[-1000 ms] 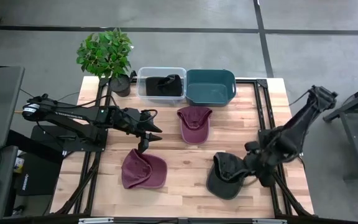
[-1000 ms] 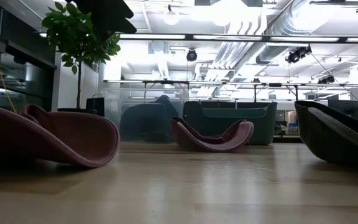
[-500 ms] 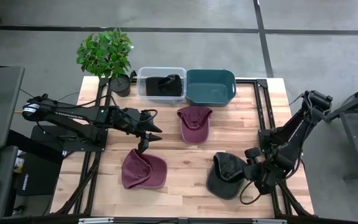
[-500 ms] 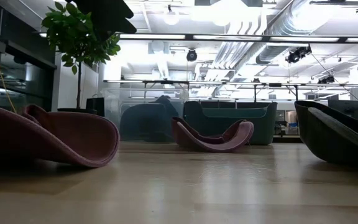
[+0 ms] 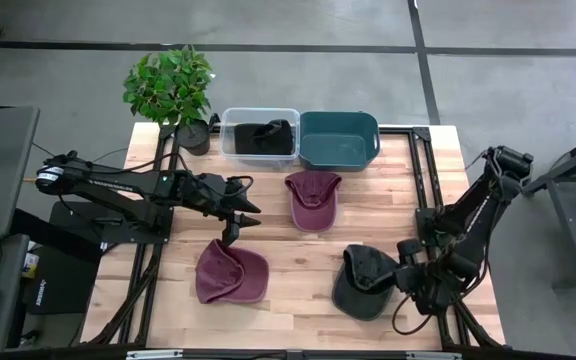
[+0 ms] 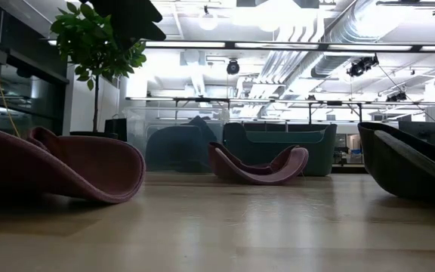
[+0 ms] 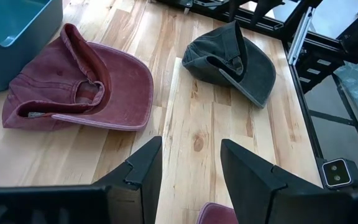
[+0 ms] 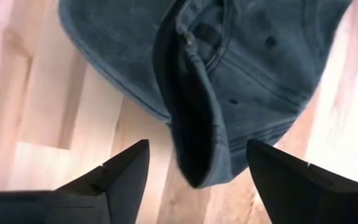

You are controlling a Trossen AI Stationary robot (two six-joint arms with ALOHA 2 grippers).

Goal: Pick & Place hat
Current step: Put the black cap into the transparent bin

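right tool (image 5: 404,279) opened wider, clear bin (image 5: 259,135) holds dark hat (image 5: 265,134)

The right gripper (image 5: 404,277) is held low with fingers spread wide beside the dark hat (image 5: 363,283); the left gripper (image 5: 232,232) is held empty, part-open, well apart from that hat.

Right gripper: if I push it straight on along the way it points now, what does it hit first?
Most likely the dark cap. The right gripper has its fingers apart, with the cap's folded edge lying between and just ahead of them. How far off it is I can't judge.
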